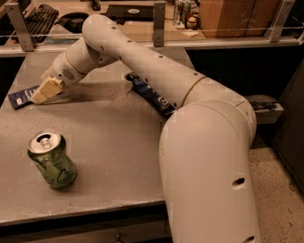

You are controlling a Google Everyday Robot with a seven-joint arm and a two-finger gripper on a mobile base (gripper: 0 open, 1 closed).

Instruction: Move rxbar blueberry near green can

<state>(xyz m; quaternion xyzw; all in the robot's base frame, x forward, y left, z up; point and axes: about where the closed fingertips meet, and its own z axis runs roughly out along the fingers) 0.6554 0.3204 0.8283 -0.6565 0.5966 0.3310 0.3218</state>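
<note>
The rxbar blueberry [22,97] is a flat dark-blue wrapper with white text, lying at the table's far left edge. My gripper [44,91], with cream-coloured tips, is down at the bar's right end, touching or just over it. The green can [52,160] stands upright near the table's front left, with its silver top and pull tab showing, well in front of the bar and the gripper. My white arm reaches across the table from the right.
A crinkled blue chip bag [152,95] lies mid-table, partly hidden behind my arm. The grey table [106,142] has a rail with posts along its back. A keyboard [39,15] and cans [183,7] sit on the desk behind it.
</note>
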